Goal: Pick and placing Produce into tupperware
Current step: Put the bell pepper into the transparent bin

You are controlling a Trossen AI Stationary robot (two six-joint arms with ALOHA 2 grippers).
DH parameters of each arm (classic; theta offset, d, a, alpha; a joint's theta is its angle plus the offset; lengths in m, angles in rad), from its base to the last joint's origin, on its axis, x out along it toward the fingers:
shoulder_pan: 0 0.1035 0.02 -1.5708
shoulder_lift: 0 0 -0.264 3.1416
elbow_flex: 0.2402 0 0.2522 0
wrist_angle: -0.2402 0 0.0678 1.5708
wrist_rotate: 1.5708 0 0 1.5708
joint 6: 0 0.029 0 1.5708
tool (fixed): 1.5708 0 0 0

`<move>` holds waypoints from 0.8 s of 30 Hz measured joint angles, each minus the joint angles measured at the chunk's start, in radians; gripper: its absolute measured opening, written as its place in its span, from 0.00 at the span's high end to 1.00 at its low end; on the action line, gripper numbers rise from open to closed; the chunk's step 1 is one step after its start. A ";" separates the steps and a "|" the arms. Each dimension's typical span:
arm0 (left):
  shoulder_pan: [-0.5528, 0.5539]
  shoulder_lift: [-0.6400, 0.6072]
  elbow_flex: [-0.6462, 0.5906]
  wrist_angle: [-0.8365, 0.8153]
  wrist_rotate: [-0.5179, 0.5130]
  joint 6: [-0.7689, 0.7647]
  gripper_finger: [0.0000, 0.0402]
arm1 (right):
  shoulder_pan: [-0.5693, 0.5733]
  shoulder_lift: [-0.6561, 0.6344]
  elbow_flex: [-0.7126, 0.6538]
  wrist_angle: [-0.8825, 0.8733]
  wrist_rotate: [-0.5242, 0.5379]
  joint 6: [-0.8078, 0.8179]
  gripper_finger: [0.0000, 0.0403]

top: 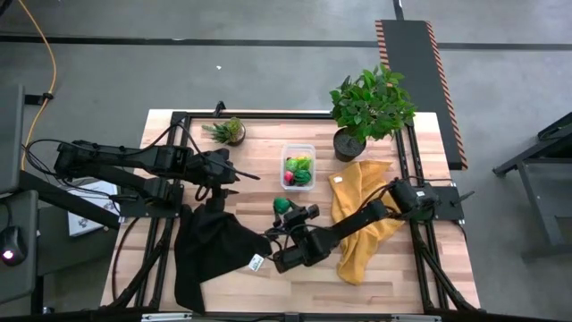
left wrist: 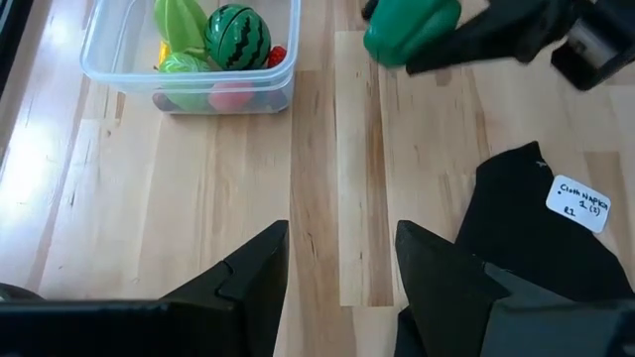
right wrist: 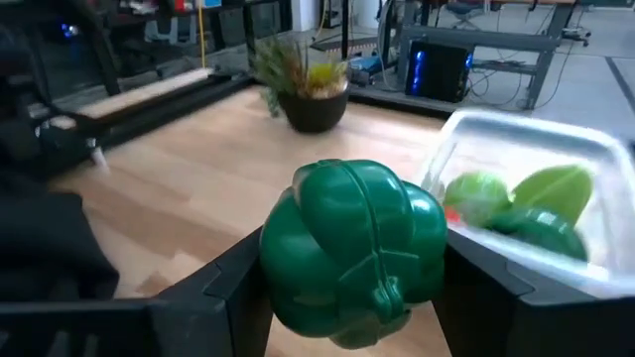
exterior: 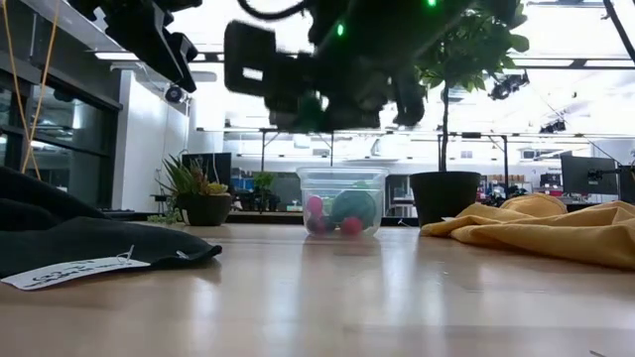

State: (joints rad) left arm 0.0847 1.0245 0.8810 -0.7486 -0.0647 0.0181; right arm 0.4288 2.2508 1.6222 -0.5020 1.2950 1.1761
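Observation:
My right gripper (top: 286,213) is shut on a green toy pepper (right wrist: 352,248), a piece of produce, above the middle of the table and just near of the tupperware (top: 298,167). The clear tupperware (left wrist: 189,59) stands on the wood and holds a striped melon (left wrist: 238,35), a light-green leafy piece, a yellow piece and small red ones. My left gripper (left wrist: 342,278) hangs open over bare wood to the left of the tupperware, with nothing between its fingers. My right gripper pinches the pepper by two opposite sides (right wrist: 273,258) between its two fingers. The fingers (left wrist: 496,40) reach in nearly level from the table's near right. The pepper (left wrist: 412,28) is lifted clear of the table.
A black cloth (top: 210,246) with a white tag (top: 257,262) lies at the near left. A yellow cloth (top: 362,224) lies at the right under the right arm. A large potted plant (top: 371,107) and a small one (top: 228,131) stand along the far edge.

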 joint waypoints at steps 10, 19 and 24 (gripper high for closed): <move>0.000 0.000 0.000 0.009 0.007 -0.053 0.56 | -0.032 -0.147 0.000 -0.151 0.015 -0.033 0.48; 0.000 0.000 0.000 0.083 0.044 -0.125 0.56 | -0.075 -0.278 0.000 -0.292 0.009 -0.033 0.48; 0.000 0.000 0.000 0.105 0.057 -0.156 0.56 | -0.107 -0.323 0.001 -0.337 0.002 -0.032 0.48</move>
State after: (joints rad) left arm 0.0848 1.0241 0.8811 -0.6437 -0.0078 -0.1375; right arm 0.3222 1.9281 1.6230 -0.8394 1.2966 1.1438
